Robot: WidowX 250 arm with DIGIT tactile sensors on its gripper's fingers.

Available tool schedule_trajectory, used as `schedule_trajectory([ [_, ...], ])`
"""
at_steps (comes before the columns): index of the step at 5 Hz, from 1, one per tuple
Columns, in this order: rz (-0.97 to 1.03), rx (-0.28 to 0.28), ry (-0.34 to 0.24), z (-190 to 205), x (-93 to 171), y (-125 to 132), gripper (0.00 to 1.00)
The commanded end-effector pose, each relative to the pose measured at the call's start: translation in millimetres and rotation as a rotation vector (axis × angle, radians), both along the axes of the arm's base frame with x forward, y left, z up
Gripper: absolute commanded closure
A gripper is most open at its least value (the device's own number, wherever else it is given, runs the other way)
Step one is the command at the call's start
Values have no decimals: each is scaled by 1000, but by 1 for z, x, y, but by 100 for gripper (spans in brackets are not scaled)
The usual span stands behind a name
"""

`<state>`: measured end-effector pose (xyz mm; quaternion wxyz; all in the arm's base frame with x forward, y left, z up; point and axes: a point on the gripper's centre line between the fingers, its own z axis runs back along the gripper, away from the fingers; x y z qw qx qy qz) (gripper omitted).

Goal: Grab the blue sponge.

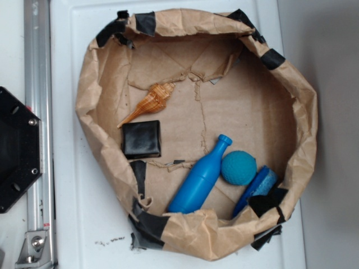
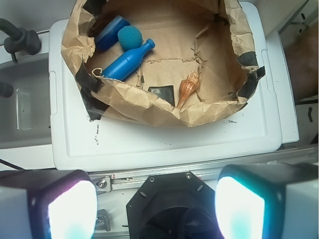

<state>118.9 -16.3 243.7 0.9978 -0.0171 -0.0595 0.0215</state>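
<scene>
One brown paper nest [image 1: 305, 112], its crumpled wall patched with black tape, sits on a white lid [image 1: 73, 224] and holds five things: one blue sponge [image 1: 259, 186], one teal dimpled ball [image 1: 238, 167], one glossy blue bottle [image 1: 200, 178], one orange spiral shell [image 1: 150, 102] and one flat black square pad [image 1: 141, 139].

The blue sponge leans on edge against the paper wall, just beside the ball and partly tucked behind a strip of black tape (only its upper face and one long edge show in the exterior view). The ball lies between the sponge and the bottle, touching or nearly touching the bottle's neck. The bottle lies on its side, cap pointing toward the middle of the nest. The shell and the pad lie near each other, well apart from the blue things.

In the wrist view the gripper [image 2: 154, 206] hangs outside the nest, over the black base, with its two fingers [image 2: 60, 204] spread wide and nothing between them.
</scene>
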Motion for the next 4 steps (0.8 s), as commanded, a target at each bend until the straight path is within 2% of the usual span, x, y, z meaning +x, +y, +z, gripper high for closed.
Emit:
schedule_trajectory([
  [1,0,0,0,0,0,0,0],
  [2,135,-31,-49,-39,50,-1,0],
  [3,246,-67,-53,-58,96,-1,0],
  [4,499,-168,-54,-77,129,3,0],
])
